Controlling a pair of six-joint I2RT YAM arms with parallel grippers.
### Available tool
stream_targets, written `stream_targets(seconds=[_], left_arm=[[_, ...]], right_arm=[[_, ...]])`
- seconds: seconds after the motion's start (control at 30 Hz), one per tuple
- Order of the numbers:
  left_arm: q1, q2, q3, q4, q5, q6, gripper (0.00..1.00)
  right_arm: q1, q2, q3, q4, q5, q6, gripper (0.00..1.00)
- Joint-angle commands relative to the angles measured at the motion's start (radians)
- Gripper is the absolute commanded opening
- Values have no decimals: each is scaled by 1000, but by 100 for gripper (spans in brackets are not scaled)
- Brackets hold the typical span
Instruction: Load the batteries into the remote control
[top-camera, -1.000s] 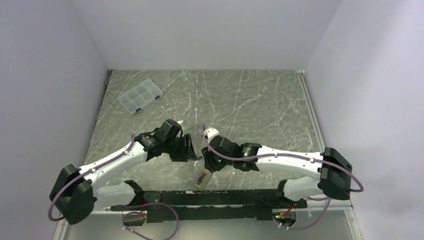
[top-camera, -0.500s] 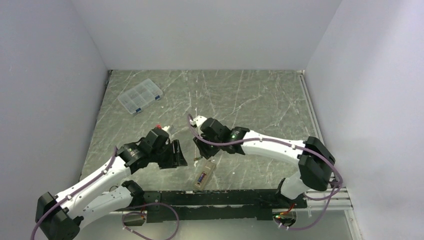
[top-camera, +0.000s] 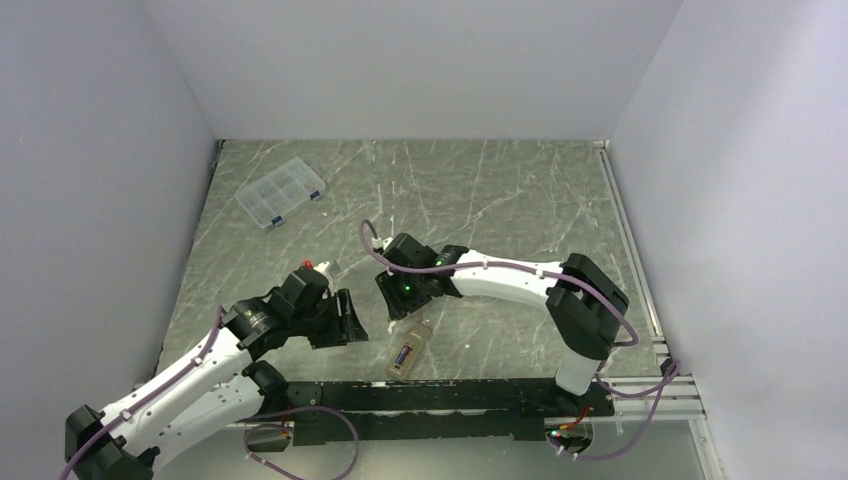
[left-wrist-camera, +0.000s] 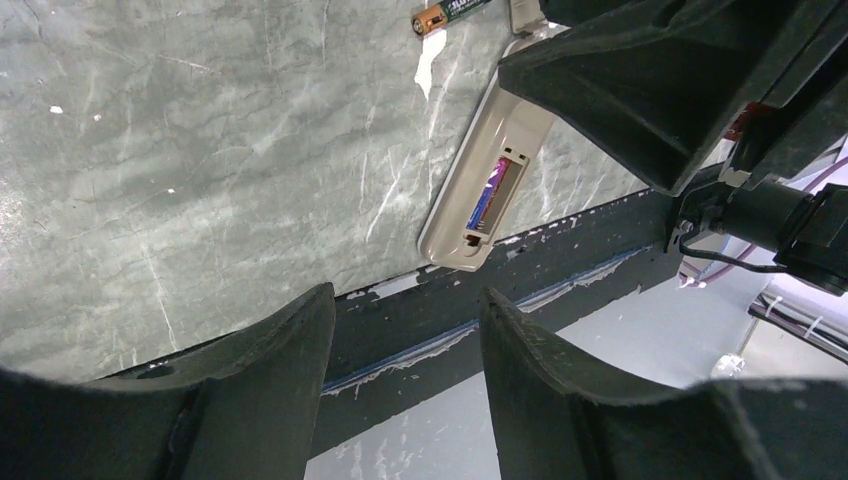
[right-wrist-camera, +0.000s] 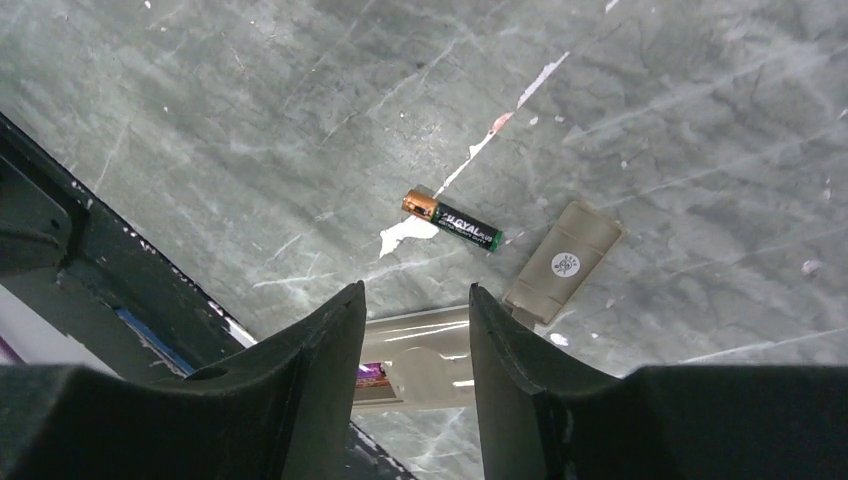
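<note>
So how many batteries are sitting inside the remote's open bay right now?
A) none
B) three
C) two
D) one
D: a single purple battery lies in the open bay of the remote control, while the second battery lies loose on the table beside the cover piece.

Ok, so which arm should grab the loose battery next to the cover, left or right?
Right, probably. The right claw, open, hangs nearly over the loose battery, centred in its wrist view; the left claw sees it only at its view's edge.
</note>
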Motion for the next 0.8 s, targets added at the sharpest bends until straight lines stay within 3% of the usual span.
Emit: stream_targets(seconds=[0.0, 0.33, 0.77], left_arm=[[4, -24, -13, 16, 20, -15, 60], [5, -51, -51, 64, 74, 0, 60], [4, -80, -69, 99, 130, 19, 60]], right_arm=[[0, -28, -34, 55, -1, 169, 46], [13, -55, -150, 230, 53, 500, 53], [15, 7, -109, 167, 128, 702, 52]])
